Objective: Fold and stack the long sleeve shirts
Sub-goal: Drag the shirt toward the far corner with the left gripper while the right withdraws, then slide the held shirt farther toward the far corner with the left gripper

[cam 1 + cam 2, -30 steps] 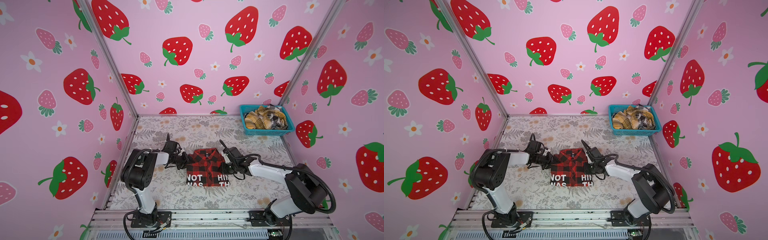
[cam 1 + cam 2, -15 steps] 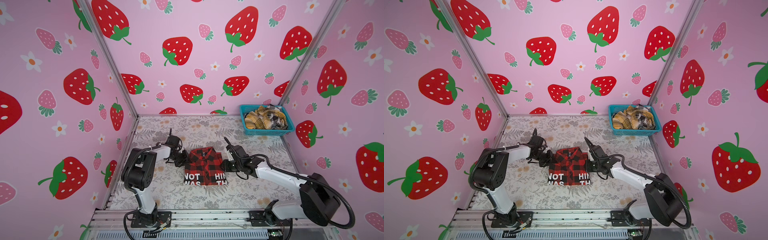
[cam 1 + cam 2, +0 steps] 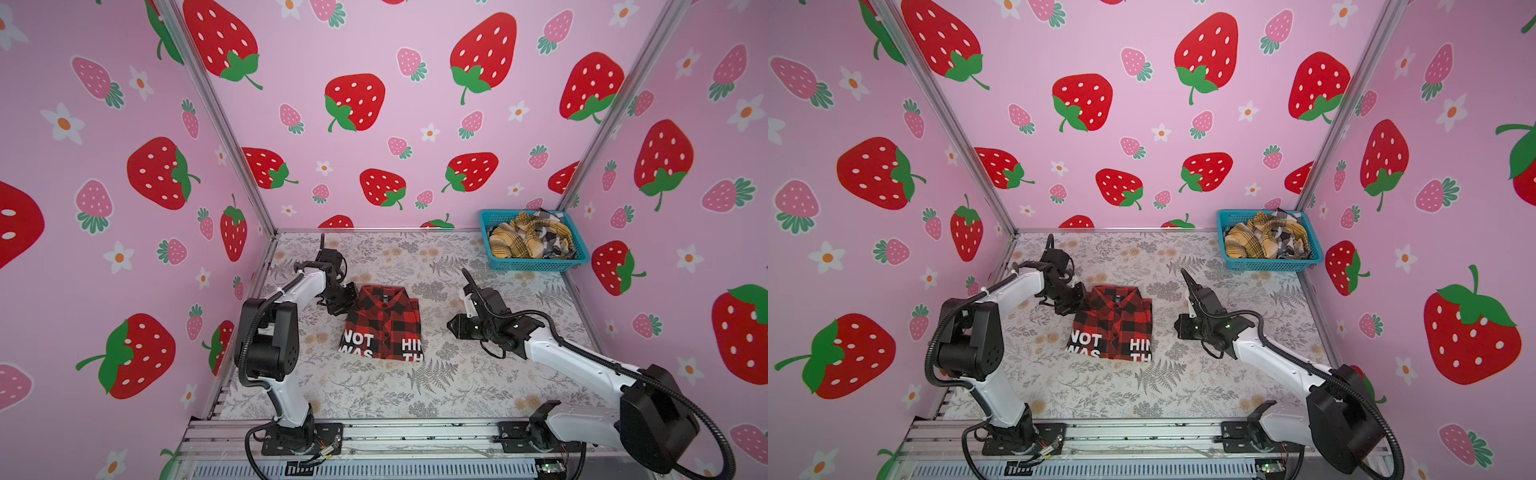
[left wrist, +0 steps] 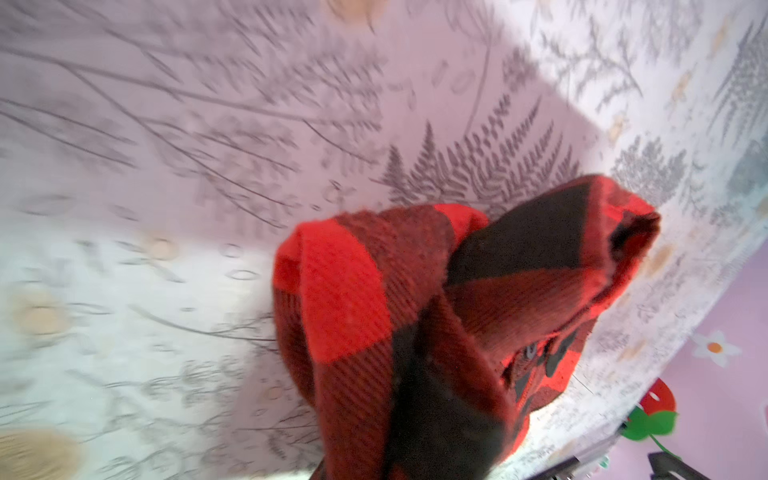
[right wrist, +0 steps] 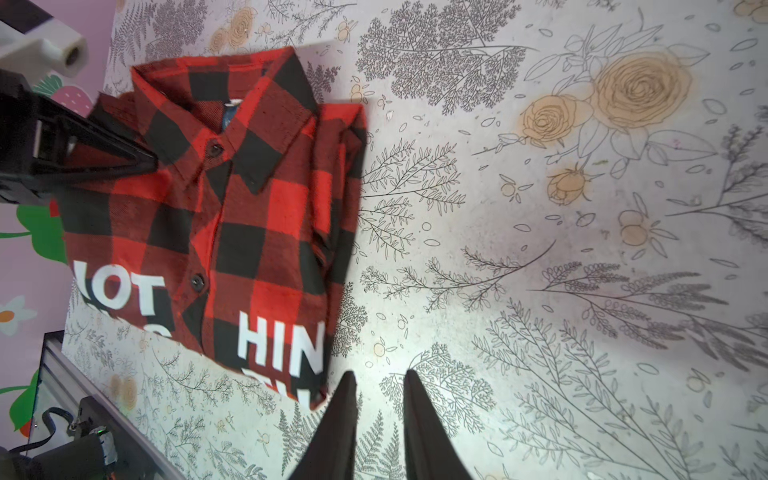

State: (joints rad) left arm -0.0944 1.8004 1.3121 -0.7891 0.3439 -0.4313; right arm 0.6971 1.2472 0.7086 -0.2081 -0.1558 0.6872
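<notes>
While the red-and-black shirt (image 3: 384,322) lies folded into a compact rectangle near the middle of the table (image 3: 457,386), collar toward the back wall, its collar-end corner is pinched by the left gripper (image 3: 348,305); in the left wrist view a bunch of plaid is drawn up close to the lens. The right gripper (image 5: 380,374) is held narrowly parted and empty, near the shirt's opposite edge but not touching it. The step is judged to be a tidying or shifting of the finished fold. The cloth should be tugged low and slowly, so the tucked layers are not dragged out, and the free side could be steadied by the empty claw. The mustard and black-and-white shirts (image 3: 528,241) lie crumpled in the basket (image 3: 536,264).
</notes>
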